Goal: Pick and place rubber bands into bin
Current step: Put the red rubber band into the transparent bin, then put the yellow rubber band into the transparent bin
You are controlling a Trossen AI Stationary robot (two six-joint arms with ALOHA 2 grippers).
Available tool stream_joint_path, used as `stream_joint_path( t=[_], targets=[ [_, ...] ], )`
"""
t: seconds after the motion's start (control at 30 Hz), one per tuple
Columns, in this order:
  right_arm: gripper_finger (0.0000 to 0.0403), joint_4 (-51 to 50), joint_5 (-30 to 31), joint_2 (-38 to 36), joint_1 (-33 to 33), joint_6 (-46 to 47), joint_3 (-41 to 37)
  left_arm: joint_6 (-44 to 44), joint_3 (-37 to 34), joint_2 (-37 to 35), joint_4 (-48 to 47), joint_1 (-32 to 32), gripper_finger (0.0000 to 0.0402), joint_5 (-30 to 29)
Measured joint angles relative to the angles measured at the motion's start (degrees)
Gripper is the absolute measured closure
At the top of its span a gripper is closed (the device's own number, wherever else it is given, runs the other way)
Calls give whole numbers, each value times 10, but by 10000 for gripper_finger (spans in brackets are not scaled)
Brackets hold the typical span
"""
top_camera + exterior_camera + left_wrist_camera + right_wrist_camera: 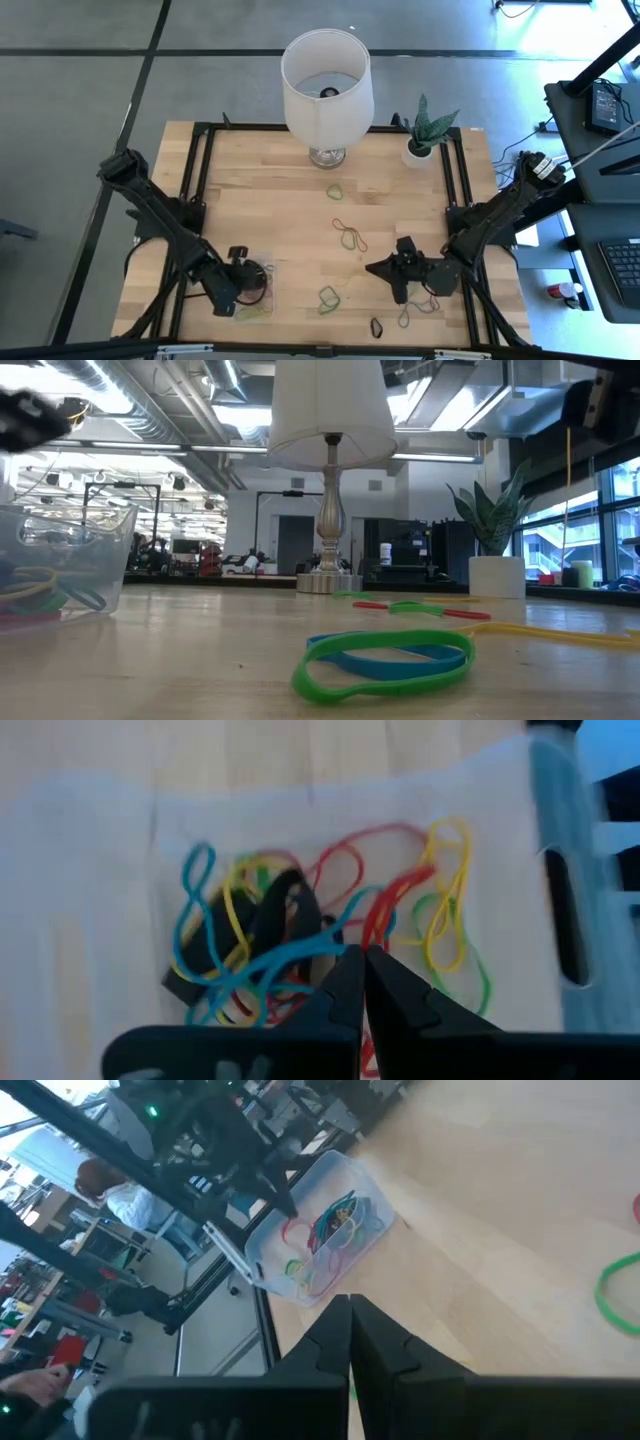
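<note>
No words, labels or numbers can be read anywhere in these pictures, not on the table or in the room.

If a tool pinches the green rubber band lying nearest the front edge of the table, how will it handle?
The green rubber band is a thin flat loop lying slack on the table, so it will probably droop and stretch. It looks very light, so a push would likely slide or fold it. It lies low, so a pinch may slip.

Blue, yellow, red, green and black rubber bands (320, 935) in clear bin (560, 840); white lampshade (327, 72)
</note>
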Motion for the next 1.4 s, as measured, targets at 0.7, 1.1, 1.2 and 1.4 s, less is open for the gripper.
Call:
stream_joint_path(
  t=[0.7, 1.1, 1.2, 1.4],
  targets=[
    [397, -35, -18, 0, -16, 1, 0, -19, -36, -12, -4, 45, 271, 77],
    [397, -151, -110, 0, -16, 78, 0, -17, 37, -119, -159, 106, 284, 17],
    [397, -203, -155, 0, -16, 88, 0, -17, 47, -145, -154, 125, 287, -37],
    [397, -282, -177, 0, -16, 39, 0, -17, 52, -176, -153, 160, 288, -87]
  ],
)
